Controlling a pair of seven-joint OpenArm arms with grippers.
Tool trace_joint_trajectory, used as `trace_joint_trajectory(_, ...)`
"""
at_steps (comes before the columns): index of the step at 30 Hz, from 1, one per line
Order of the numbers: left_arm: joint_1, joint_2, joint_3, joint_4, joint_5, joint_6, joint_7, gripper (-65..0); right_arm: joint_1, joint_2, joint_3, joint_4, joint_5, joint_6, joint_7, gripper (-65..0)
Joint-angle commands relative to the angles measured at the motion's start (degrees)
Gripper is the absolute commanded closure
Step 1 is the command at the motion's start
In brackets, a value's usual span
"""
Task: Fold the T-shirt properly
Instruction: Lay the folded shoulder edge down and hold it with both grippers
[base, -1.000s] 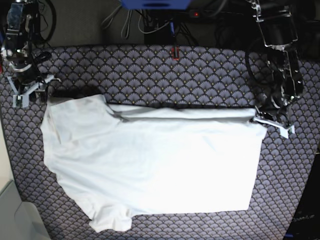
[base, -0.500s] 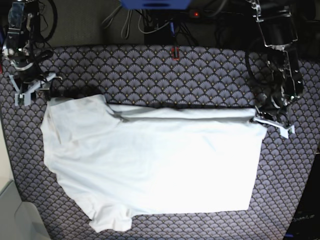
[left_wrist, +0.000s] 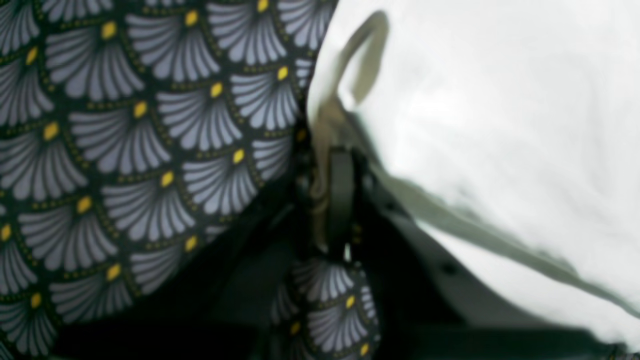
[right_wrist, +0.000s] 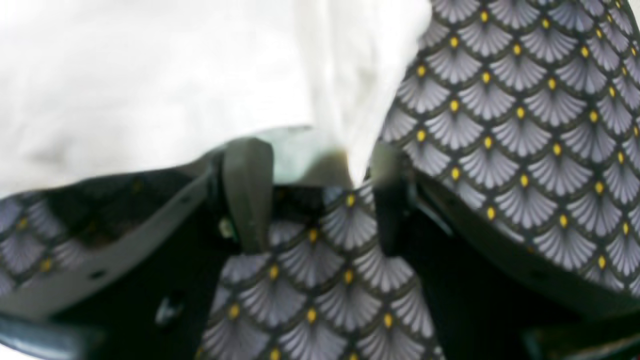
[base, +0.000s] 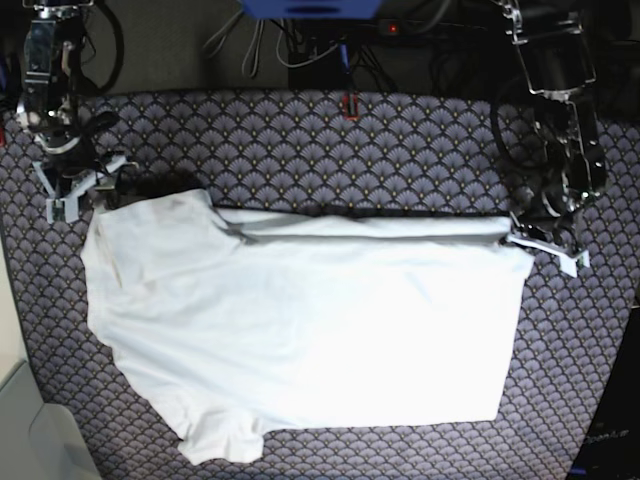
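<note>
The T-shirt (base: 300, 320) is lying spread across the middle of the fan-patterned tablecloth (base: 350, 150), plain white, soft and lightly creased, with no print showing. Its far edge is running as a straight folded ridge from left to right, throwing a thin dark shadow line along the cloth. A sleeve is bunching at the near left, and the left side is curving in a rounded, uneven outline; the right edge is hanging straight. No tag, brand mark or readable writing is showing anywhere on the fabric. The left gripper (base: 545, 240) is sitting at the shirt's far right corner with its jaws closed, pinching the white hem; the left wrist view is showing fabric (left_wrist: 500, 100) pulled in between the dark fingers (left_wrist: 340, 195). The right gripper (base: 75, 185) is hovering at the far left just beside the shoulder corner, jaws standing apart; in the right wrist view the shirt edge (right_wrist: 150, 75) is lying across the gap between the fingers (right_wrist: 247, 190) without being clamped.
</note>
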Motion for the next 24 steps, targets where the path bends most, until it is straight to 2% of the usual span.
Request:
trace_joint_trajectory(1, -0.56, -0.62, -0.13, 0.78, 0.34, 0.32, 0.25, -0.5, 0.5, 1.61, 0.35, -0.05, 0.09, 0.95, 0.98, -33.2)
trace_joint_trajectory(4, -0.56, -0.71, -0.13, 0.78, 0.34, 0.32, 0.25, -0.5, 1.81, 1.96, 0.26, -1.81, 0.09, 3.5, 0.98, -33.1)
trace_joint_trajectory(13, -0.56, -0.71, -0.13, 0.78, 0.17, 0.32, 0.25, -0.5, 2.17, 1.88, 0.17, -2.07, 0.09, 3.67, 1.16, -32.2)
trace_joint_trajectory(16, -0.65, -0.71, -0.13, 0.78, 0.26, 0.32, 0.25, -0.5, 3.13, 1.7, 0.17, -2.16, 0.0, 3.67, 1.16, -24.0)
trace_joint_trajectory(20, -0.65, -0.71, -0.13, 0.78, 0.26, 0.32, 0.25, -0.5, 3.31, 3.02, -3.26, -2.16, -0.08, 3.67, 1.16, -2.3)
trace_joint_trajectory(21, -0.74, -0.71, -0.13, 0.78, 0.17, 0.32, 0.25, -0.5, 3.31, 4.07, -4.49, -2.25, -0.08, 3.67, 1.16, 0.0)
trace_joint_trajectory(24, -0.74, -0.71, -0.13, 0.78, 0.08, 0.32, 0.34, -0.5, 3.04, 5.04, -7.39, -1.99, -0.08, 3.67, 1.07, 0.0)
